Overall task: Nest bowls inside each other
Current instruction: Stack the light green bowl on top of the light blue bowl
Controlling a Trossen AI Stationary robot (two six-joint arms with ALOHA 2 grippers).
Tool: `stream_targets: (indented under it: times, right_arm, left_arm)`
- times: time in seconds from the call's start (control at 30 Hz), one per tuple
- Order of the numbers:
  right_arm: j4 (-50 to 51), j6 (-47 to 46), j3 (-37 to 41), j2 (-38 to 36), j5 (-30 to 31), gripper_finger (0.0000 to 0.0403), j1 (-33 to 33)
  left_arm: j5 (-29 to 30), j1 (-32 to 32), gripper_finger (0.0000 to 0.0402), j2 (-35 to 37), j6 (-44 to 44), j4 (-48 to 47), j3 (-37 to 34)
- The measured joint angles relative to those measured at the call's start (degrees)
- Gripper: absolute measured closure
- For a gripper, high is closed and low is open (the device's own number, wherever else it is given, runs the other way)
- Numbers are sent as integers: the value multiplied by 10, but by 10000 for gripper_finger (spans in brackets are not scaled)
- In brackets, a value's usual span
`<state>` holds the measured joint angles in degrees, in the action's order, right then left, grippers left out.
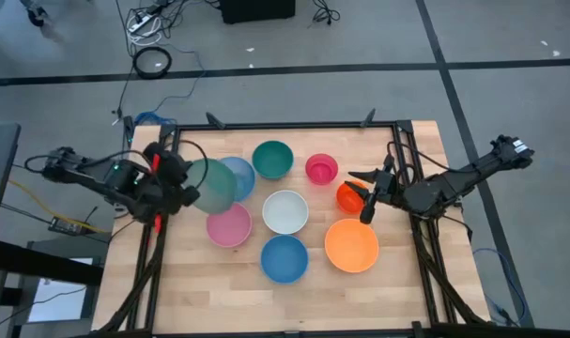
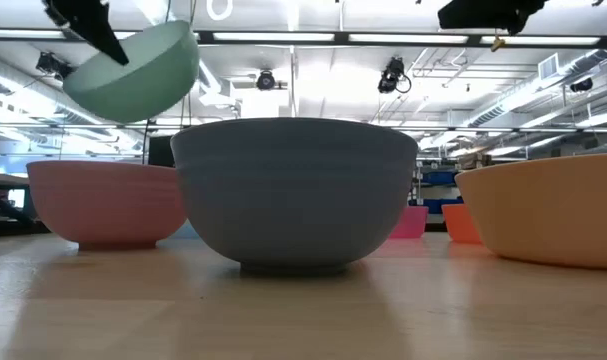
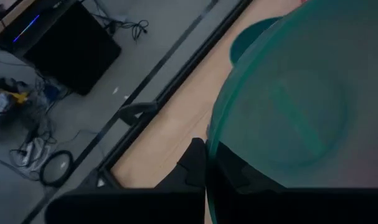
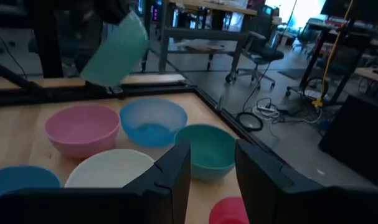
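The wooden table has a black frame around it. On the grey floor lie a coil of black cable and a white power strip. A black box sits near them.

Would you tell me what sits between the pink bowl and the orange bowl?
The white bowl lies between pink bowl and orange bowl, in the high view.

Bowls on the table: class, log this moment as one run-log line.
left gripper: holds green bowl aloft, tilted | right gripper: open, over red-orange bowl | nested: none
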<state>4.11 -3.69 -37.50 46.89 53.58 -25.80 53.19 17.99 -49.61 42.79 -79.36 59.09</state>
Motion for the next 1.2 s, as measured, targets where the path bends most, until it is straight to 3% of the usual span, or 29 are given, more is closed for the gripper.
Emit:
stream_targets:
  times: [0.23, 0.5, 0.97, 1.03, 1.2]
  right_arm:
    - [-34, 28, 0, 0, 0, 289, 1]
    - [-46, 43, 0, 0, 5, 289, 1]
    - [-45, 22, 0, 0, 5, 289, 1]
    - [-44, 20, 0, 0, 5, 289, 0]
    - [-44, 18, 0, 0, 5, 289, 0]
  left_arm:
    - [3, -93, 394, 26, -86, 124, -81]
    - [-44, -212, 395, 16, -221, 266, -129]
    - [-327, -434, 395, -37, -304, 331, -134]
    - [-353, -455, 395, -58, -304, 332, -134]
    - [-350, -481, 395, -110, -306, 336, -134]
